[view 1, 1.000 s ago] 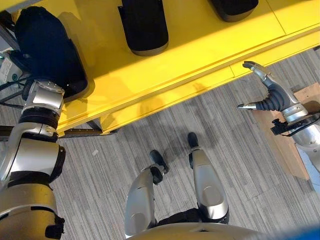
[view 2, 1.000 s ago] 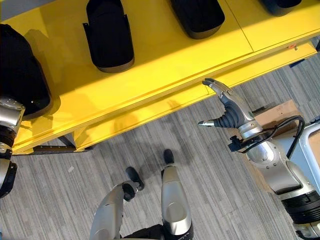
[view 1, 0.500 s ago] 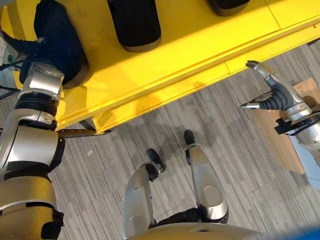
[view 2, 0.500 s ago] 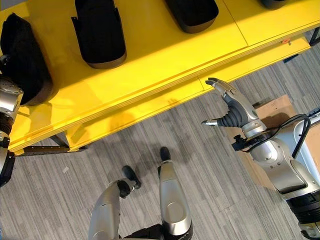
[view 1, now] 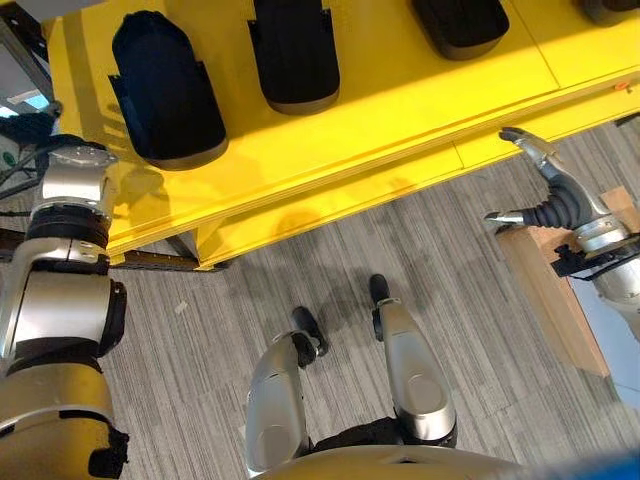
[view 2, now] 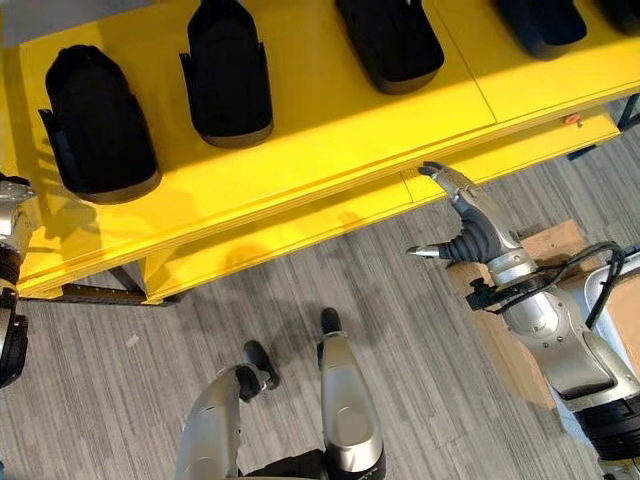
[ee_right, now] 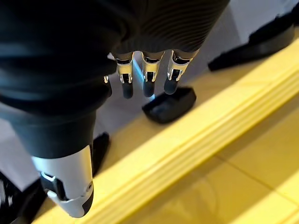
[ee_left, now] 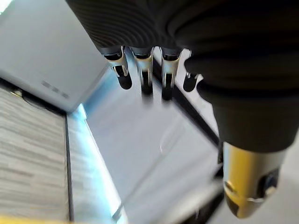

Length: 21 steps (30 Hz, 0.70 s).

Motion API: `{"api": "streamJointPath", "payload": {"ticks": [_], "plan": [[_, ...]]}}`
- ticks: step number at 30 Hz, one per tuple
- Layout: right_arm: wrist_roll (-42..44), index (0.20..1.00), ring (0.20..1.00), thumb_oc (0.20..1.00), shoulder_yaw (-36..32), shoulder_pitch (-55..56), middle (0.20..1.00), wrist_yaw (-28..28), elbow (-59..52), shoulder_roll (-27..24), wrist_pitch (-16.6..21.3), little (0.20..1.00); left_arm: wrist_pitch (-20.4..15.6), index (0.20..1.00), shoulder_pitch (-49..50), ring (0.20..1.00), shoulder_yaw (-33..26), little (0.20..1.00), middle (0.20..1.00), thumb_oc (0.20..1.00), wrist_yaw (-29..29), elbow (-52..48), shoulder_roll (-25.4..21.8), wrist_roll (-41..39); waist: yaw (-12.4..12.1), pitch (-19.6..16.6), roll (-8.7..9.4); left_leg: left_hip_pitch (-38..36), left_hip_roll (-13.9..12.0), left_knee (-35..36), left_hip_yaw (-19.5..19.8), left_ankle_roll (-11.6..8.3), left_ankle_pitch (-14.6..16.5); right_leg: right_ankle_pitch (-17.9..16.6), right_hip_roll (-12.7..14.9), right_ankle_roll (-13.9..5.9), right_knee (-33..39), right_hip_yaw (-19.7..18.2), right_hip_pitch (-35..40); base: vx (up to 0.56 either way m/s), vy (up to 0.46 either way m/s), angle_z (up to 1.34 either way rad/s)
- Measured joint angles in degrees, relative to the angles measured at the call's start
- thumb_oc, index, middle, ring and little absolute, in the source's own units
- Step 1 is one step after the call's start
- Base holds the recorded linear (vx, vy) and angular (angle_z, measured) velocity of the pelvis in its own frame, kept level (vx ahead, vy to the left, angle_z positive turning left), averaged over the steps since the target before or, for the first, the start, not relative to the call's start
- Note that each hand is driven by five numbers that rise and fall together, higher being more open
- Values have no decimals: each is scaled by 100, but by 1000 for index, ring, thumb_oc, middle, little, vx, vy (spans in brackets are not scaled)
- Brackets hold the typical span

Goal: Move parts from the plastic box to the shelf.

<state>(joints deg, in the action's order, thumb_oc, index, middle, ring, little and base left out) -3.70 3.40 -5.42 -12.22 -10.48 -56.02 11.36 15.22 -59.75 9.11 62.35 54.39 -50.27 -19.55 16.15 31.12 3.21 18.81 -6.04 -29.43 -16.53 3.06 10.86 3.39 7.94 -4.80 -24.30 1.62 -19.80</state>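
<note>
Several black moulded parts lie in a row on the yellow shelf point(view 1: 400, 110): one at the left point(view 1: 165, 95), one beside it point(view 1: 293, 50), more to the right point(view 1: 462, 22). My left hand point(ee_left: 147, 79) is off the shelf's left end, fingers straight and empty, over a grey-blue surface. My right hand point(view 1: 550, 192) hovers just in front of the shelf's front edge at the right. It is open with the thumb spread, and nothing is in it. In the right wrist view a black part point(ee_right: 170, 105) lies on the shelf beyond the fingers point(ee_right: 148, 79).
The shelf's front lip point(view 2: 300, 225) runs slantwise across the view above grey striped carpet point(view 1: 200, 330). A brown board point(view 1: 555, 295) lies on the floor under the right arm. Grey equipment point(view 1: 20, 70) stands past the shelf's left end.
The left hand has let go of the leftmost black part, which now lies free on the shelf, and the arm has drawn back leftward. The camera shifted. The right hand barely moved.
</note>
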Motion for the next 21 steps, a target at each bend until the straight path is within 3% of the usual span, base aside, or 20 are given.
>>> {"api": "streamJointPath", "payload": {"ticks": [3,6,10,12,15,17,18,20,21], "plan": [[0,1000,1000,1000,-117,222,1000,-168,-243,222,212,1000,-682,1000,55,1000,-83,1000,1000,1000,529,-779,-129,286,-82,-8,-10,-89,38,133,22,-13,-55,-19,22,10,78,36,85,1,-71,6],[-15,1000,1000,1000,-173,401,1000,-149,-556,644,501,1000,-1163,1000,811,1000,-389,1000,1000,1000,563,-1801,-109,593,-156,-213,-60,-316,77,423,40,-103,-120,-76,11,34,347,84,320,20,-50,1],[-228,1000,1000,1000,-157,445,1000,129,-980,749,798,1000,-1439,1000,2746,1000,-761,1000,1000,1000,252,-3715,723,985,-465,-816,-295,-821,192,1184,52,-145,-421,-148,31,35,872,224,807,-48,-111,9],[-230,1000,1000,1000,-34,379,1000,342,-1049,737,942,1000,-1475,1000,3602,1000,-801,1000,1000,1000,8,-4872,1129,1208,-656,-1014,-295,-1113,241,1613,141,-188,-628,-207,12,74,1172,371,1073,-38,-106,29],[-229,1000,1000,1000,124,22,1000,808,-1113,541,984,1000,-1623,1000,4476,1000,-826,1000,1000,1000,-719,-6173,1722,1209,-1108,-1129,-310,-1290,311,2276,406,-260,-1062,-286,-20,131,1464,691,1248,-110,-166,44],[-301,1000,1000,1000,413,-429,1000,1002,-1156,531,960,1000,-1745,1000,4736,1000,-679,1000,1000,1000,-1257,-6489,2020,1216,-1338,-1136,-293,-1302,288,2521,535,-310,-1281,-368,-88,187,1628,828,1285,-131,-144,48],[-459,1000,1000,1000,715,-976,1000,1248,-1413,531,917,1000,-1841,1000,5054,1000,-389,1000,1000,1000,-1886,-6816,2199,1221,-1601,-1134,-249,-1272,221,2753,687,-372,-1465,-428,-177,260,1752,998,1285,-185,-226,39],[-460,1000,1000,1000,792,-1185,1000,1359,-1463,531,914,1000,-1928,1000,5244,1000,-355,1000,1000,1000,-2232,-6902,2198,1220,-1716,-1134,-175,-1268,184,2845,756,-432,-1506,-429,-226,271,1768,1056,1286,-220,-262,25],[-433,1000,1000,1000,953,-1335,1000,1470,-1556,467,760,1000,-2089,1000,5467,1000,-387,1000,1000,1000,-2727,-7006,2298,1189,-1771,-1105,-135,-1208,165,2868,839,-464,-1546,-439,-280,263,1806,1151,1322,-137,-148,24]]}}
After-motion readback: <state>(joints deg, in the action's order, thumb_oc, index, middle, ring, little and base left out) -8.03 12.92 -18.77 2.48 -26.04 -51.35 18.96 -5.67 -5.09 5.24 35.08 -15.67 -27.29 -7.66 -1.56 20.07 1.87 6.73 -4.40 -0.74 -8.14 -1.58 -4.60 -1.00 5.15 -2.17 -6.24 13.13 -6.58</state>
